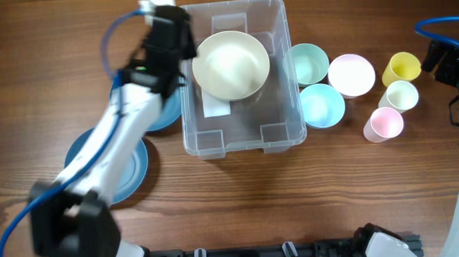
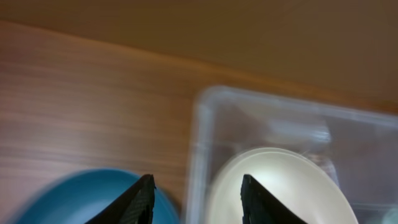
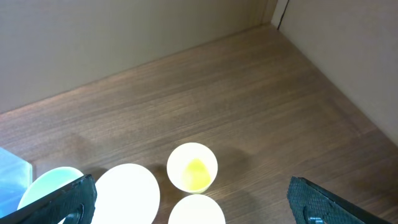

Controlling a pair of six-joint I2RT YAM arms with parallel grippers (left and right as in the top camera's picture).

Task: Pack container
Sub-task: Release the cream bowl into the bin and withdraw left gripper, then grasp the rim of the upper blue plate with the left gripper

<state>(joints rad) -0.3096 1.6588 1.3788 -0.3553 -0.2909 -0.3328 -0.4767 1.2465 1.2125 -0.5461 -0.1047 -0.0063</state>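
Counting from the near edge of the counter (image 1: pixel 296 196), we are finding two blue plates. A large plate (image 1: pixel 133 171) is lying closest to us. A second plate (image 1: pixel 168 112) is lying just beside the container (image 1: pixel 279 102), half hidden under the left arm (image 1: pixel 126 110). We are judging both to be waiting on that side so this arm can reach them.

The container is sitting mid-counter. One cream bowl (image 1: pixel 231 64) is resting in its far half, leaving the near floor free for more. Our left end effector (image 2: pixel 196 202) is hovering over the container's left wall, fingers apart and gripping nothing.

To the right, three more bowls are lying beside the container, making four in all: a light blue bowl (image 1: pixel 323 105), a pale pink bowl (image 1: pixel 351 75) and a mint bowl (image 1: pixel 309 61). Three cups are standing beyond them: a pink cup (image 1: pixel 383 124), a white cup (image 1: pixel 401 96) and a yellow cup (image 1: pixel 401 68).

Our right end effector (image 3: pixel 189 202) is hanging spread wide and empty near the cups, well placed, we are judging, for that cluster.
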